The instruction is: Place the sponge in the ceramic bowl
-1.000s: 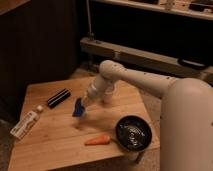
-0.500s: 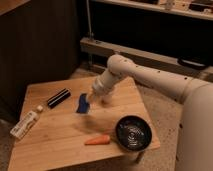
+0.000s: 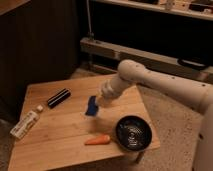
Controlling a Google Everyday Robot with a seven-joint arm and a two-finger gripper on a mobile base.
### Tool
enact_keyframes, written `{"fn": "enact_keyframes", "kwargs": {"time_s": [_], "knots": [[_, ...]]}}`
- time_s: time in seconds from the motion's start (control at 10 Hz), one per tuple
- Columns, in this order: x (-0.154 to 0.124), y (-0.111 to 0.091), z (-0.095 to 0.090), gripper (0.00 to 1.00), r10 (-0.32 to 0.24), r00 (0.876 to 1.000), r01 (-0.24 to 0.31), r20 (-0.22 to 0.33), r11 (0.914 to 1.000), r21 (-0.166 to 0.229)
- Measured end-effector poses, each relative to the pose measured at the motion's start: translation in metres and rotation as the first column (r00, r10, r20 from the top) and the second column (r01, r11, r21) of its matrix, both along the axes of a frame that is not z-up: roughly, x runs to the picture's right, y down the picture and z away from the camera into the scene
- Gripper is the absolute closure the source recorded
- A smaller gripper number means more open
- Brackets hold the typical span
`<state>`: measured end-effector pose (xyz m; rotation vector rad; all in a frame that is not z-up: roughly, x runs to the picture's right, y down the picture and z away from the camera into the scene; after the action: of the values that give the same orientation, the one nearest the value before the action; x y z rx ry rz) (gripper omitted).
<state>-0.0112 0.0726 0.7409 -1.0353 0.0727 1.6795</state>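
Hanging from the tool above the table, sponge stands vertical.

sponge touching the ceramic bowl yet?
Apart. The camera view shows bare table between the sponge and the ceramic bowl. The gripper, shut on the sponge, holds it over mid-table, left of the bowl.

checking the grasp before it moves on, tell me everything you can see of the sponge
The sponge is a small, flat, bright-blue pad with rounded corners, soft-looking. It hangs tilted, nearly on edge, its upper end pinched in the gripper, which is shut on it over the middle of the wooden table. It seems lifted off the tabletop, touching nothing else. It is not in the black ceramic bowl, which stands apart near the table's front right corner.
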Motion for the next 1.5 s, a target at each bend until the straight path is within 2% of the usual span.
{"fn": "enact_keyframes", "kwargs": {"time_s": [0.2,0.5,0.6,0.8,0.9,1.1,1.2,1.3,1.5], "knots": [[0.024,0.007,-0.004,0.86,0.031,0.999,-0.031,-0.04,0.9995,-0.001],[0.069,0.016,-0.017,0.86,0.064,0.987,-0.065,-0.145,0.9979,-0.005],[0.085,0.018,-0.026,0.86,0.064,0.978,-0.068,-0.198,0.9976,-0.013],[0.111,0.028,-0.037,0.86,0.079,0.961,-0.091,-0.265,0.9953,-0.033],[0.126,0.036,-0.045,0.86,0.084,0.948,-0.104,-0.308,0.9935,-0.047],[0.141,0.049,-0.052,0.85,0.099,0.931,-0.128,-0.352,0.9899,-0.061],[0.151,0.057,-0.056,0.79,0.113,0.921,-0.149,-0.372,0.9865,-0.068],[0.161,0.066,-0.063,0.67,0.123,0.912,-0.165,-0.392,0.9833,-0.077],[0.164,0.072,-0.071,0.46,0.108,0.905,-0.16,-0.412,0.9828,-0.093]]}}
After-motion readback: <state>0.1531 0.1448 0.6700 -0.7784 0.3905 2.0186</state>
